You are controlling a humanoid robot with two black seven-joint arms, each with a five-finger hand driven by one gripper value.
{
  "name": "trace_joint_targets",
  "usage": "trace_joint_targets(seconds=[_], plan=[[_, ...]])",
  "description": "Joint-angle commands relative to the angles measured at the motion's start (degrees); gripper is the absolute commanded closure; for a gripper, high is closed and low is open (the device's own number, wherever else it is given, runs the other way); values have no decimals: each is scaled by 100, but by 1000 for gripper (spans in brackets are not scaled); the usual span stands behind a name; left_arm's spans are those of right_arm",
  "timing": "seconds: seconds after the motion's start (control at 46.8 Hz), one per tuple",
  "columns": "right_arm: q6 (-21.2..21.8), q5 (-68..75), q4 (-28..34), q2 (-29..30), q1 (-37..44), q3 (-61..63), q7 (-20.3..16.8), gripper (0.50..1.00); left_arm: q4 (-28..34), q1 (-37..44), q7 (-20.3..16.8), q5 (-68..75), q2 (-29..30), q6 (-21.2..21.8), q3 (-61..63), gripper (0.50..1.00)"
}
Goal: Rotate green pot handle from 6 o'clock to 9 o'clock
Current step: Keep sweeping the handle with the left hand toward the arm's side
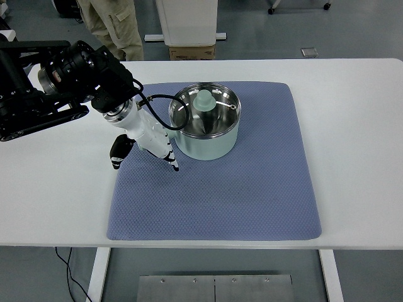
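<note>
Green pot (208, 141), no legible writing

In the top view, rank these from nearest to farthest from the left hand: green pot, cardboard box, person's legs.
From the left hand:
1. Green pot, immediately to its right on the blue mat.
2. Person's legs, beyond the table, upper left.
3. Cardboard box, beyond the table's far edge; close to the legs' distance, hard to separate.

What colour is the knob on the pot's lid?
Pale mint green, matching the pot's body. The knob shows clearly in the top view, on the glass lid.
</note>
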Motion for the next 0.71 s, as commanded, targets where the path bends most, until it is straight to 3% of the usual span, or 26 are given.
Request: trace_joint_targets(seconds=[0.0, 0.684], plan=[[1, 0, 0, 0, 0, 0, 0, 500, 21, -19, 3, 71, -10, 10, 58, 500], [1, 0, 0, 0, 0, 0, 0, 500, 417, -133, -76, 695, -28, 371, 506, 500]])
